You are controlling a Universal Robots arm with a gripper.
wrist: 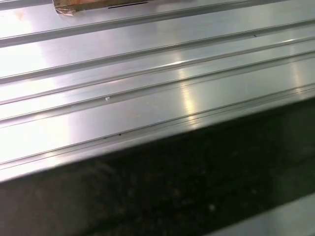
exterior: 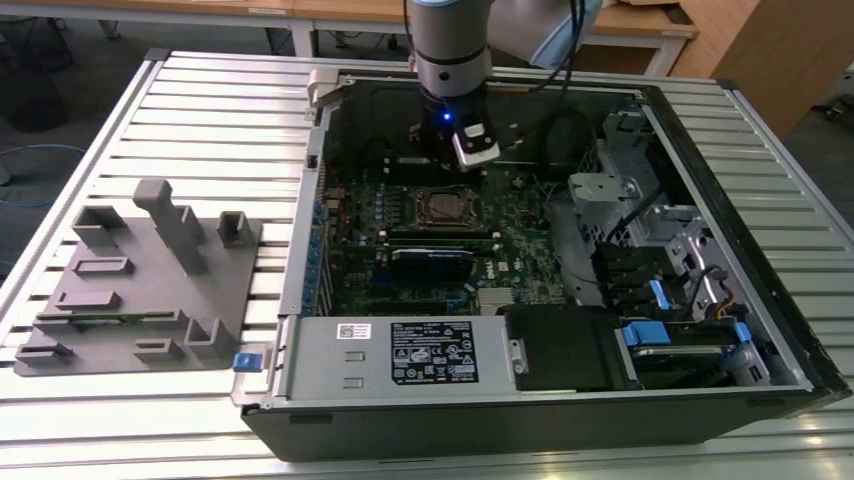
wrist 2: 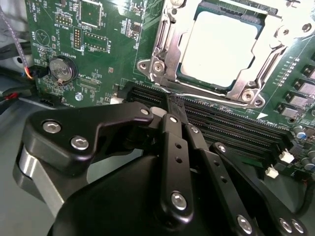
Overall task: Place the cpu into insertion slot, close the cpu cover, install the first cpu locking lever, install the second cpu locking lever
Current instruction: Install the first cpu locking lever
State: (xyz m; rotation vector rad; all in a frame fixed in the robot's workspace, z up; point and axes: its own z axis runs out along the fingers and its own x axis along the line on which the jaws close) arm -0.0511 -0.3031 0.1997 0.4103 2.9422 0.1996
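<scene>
The cpu (wrist 2: 224, 46), a pale silver square, lies in the insertion slot (exterior: 447, 207) near the middle of the green motherboard (wrist 2: 113, 44). The cpu cover (wrist 2: 165, 46), a silvery frame, lies flat around the chip. A thin metal lever rod (wrist 2: 211, 94) runs along the cover's edge on the gripper's side. In the second wrist view my gripper (wrist 2: 173, 105) has its black fingers (wrist 2: 172, 147) pressed together, tips right at that rod beside the cover. In the exterior view the gripper (exterior: 454, 165) hangs just behind the slot, inside the open case.
Long black memory slots (wrist 2: 226, 130) run under the fingertips. A coin battery (wrist 2: 61, 69) sits off to one side. The case walls (exterior: 314, 200), drive bays (exterior: 667, 260) and power supply (exterior: 400, 350) ring the board. A grey fixture (exterior: 134, 280) stands on the slatted table (wrist: 147, 98).
</scene>
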